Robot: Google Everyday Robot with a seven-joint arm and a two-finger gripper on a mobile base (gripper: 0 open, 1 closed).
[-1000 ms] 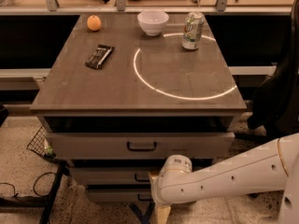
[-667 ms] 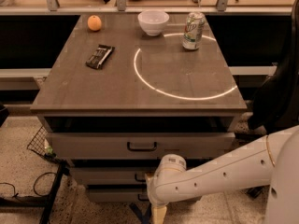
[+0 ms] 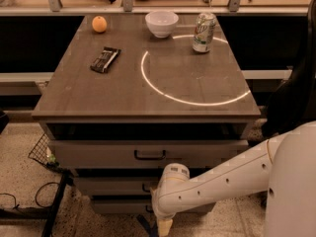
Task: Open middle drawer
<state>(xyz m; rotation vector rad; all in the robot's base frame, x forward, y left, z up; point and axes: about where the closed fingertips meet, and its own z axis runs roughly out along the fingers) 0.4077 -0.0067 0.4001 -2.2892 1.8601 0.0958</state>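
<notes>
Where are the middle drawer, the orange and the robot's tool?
middle drawer (image 3: 109, 185), camera view, left part of its flat front.
orange (image 3: 99, 24), camera view, middle of the fruit.
tool (image 3: 164, 225), camera view, pale tip, low by the picture's bottom edge.

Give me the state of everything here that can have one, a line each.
Grey-beige middle drawer with small dark handle, not pulled out.
Taller grey-beige top drawer, not pulled out.
Silver-green metal soda can, upright.
White round bowl, upright.
Dark flat snack bar, lying flat.
White robot hand, low before the drawers, pointing down near the floor.
</notes>
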